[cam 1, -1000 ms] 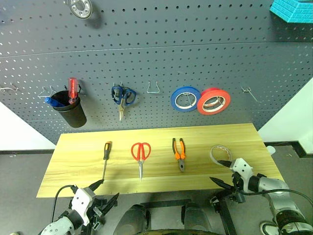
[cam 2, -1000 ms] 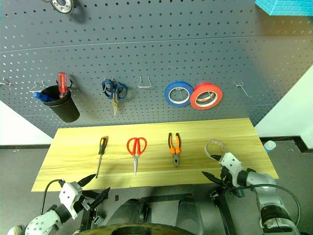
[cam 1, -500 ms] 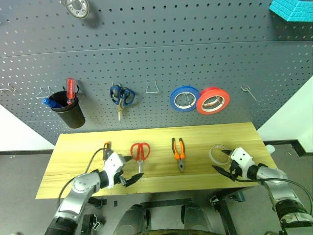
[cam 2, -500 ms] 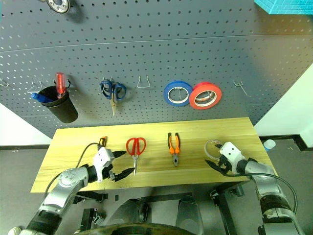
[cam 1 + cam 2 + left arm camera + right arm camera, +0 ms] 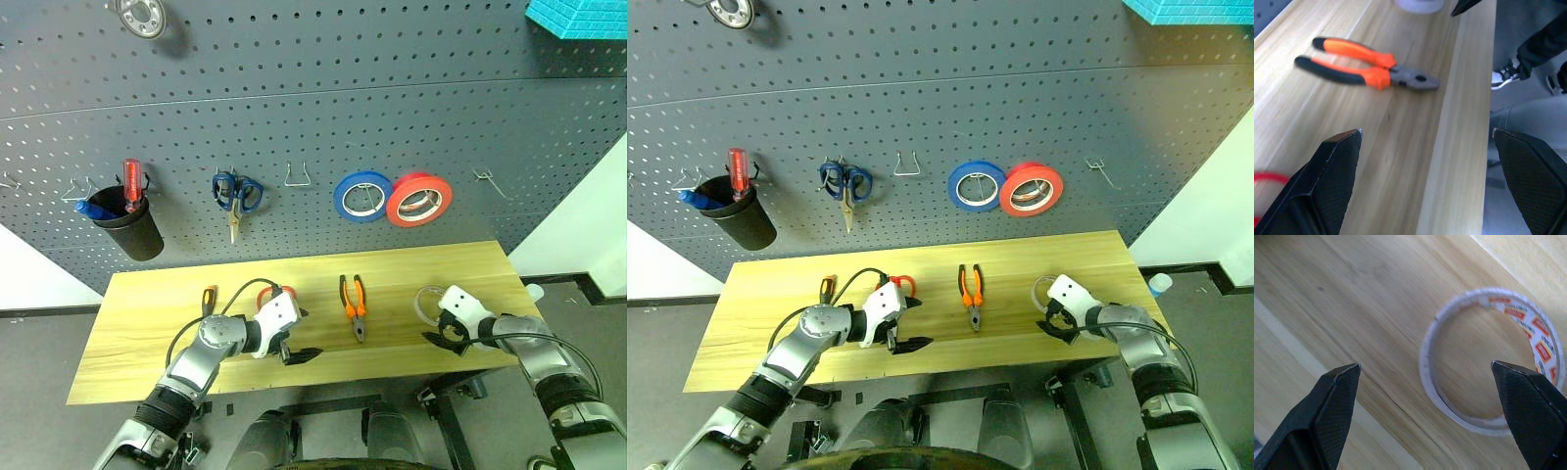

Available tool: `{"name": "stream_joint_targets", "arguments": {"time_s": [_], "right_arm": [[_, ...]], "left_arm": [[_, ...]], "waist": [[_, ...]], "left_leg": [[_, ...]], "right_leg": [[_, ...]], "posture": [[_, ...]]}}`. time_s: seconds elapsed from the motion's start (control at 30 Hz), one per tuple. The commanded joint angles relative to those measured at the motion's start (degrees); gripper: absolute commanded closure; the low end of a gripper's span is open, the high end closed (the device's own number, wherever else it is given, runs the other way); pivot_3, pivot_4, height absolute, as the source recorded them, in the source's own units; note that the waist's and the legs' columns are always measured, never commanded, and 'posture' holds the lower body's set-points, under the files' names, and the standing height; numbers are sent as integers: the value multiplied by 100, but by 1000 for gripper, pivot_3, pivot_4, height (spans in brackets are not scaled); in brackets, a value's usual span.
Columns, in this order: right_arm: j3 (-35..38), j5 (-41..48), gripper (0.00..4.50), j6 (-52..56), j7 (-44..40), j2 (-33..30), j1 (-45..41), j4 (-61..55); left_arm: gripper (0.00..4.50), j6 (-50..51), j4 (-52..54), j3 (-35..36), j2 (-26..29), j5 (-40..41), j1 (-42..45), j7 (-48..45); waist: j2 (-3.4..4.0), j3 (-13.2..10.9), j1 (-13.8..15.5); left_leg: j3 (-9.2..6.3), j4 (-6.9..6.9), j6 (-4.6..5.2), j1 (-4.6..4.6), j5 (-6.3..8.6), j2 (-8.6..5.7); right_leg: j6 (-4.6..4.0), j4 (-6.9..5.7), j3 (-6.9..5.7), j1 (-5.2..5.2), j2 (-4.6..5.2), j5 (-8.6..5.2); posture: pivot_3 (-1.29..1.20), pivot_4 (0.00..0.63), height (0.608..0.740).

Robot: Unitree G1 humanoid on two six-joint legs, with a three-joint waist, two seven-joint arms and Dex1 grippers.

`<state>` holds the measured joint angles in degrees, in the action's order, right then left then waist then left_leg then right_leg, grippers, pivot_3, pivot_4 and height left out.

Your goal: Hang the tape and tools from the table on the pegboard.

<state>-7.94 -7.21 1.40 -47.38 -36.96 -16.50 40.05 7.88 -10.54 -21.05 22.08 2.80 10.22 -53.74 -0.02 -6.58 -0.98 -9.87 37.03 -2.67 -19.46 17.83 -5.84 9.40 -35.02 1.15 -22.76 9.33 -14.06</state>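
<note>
Both my claws are spread wide, gripping nothing. Left claw (image 5: 296,336) sits over the red scissors (image 5: 266,291) on the surface (image 5: 137,323), screwdriver (image 5: 207,298) just beside its arm, pliers (image 5: 354,302) to its right. Right claw (image 5: 438,327) hovers at the tape (image 5: 1493,360) near the surface's right end. Pegboard (image 5: 313,117) behind.

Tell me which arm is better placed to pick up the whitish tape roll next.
The right. Its open claw hangs just over the tape, which lies flat on the table. The left claw is far away, by the red-handled scissors.
</note>
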Motion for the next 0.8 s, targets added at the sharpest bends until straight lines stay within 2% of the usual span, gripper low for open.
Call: {"name": "stream_joint_targets", "arguments": {"time_s": [0.03, 0.17, 0.27, 0.47, 0.63, 0.67, 0.8], "right_arm": [[-178, -221, 30, 81, 16, 9, -281, 221], [-372, -388, 30, 76, 66, 97, -506, 573], [-460, -493, 624, 82, 139, 168, -613, 769], [-489, -525, 2573, 118, 161, 176, -665, 860], [-365, -486, 4364, 112, 324, 104, -534, 626], [-301, -475, 4491, 143, 446, 66, -458, 512], [62, -356, 4491, 408, 794, -195, 213, -525]], "left_arm": [[4, -138, 32, 21, -11, -6, 41, -13], [4, -122, 48, 40, -35, 13, 6, 34], [0, -139, 40, 54, -50, 26, -16, 66], [0, -163, 33, 78, -58, 42, -59, 130], [0, -287, -11, 95, -41, 27, -81, 178], [0, -308, -12, 108, -32, 31, -95, 187], [0, -454, 2, 197, -4, 48, -194, 284]], "waist": [[0, 0, 5], [0, 0, 7], [-3, 0, -9], [-4, 1, 1], [-4, 1, 2], [-4, 1, 3], [-1, 2, 45]], "left_leg": [[0, 0, 0, 0, 0, 0], [0, 2, 0, -1, 0, 0], [0, 2, 0, 0, 0, 0], [-1, 8, -2, 2, -1, 0], [0, 10, -2, 2, -2, 0], [-1, 10, -2, 2, -2, 0], [-1, 8, -2, -2, -1, -2]], "right_leg": [[0, 0, 0, 0, 0, 0], [1, 0, 0, 0, 0, 1], [1, 0, 0, 1, 0, 1], [6, 0, 1, 5, -1, 7], [7, 0, 2, 6, -1, 9], [7, 0, 2, 6, -1, 9], [8, 1, 3, 2, 0, 8]], "posture": [[-69, 69, 738], [-67, 71, 738], [-64, 73, 738], [-66, 74, 738], [-64, 72, 738], [-64, 71, 738], [-66, 71, 738]]}}
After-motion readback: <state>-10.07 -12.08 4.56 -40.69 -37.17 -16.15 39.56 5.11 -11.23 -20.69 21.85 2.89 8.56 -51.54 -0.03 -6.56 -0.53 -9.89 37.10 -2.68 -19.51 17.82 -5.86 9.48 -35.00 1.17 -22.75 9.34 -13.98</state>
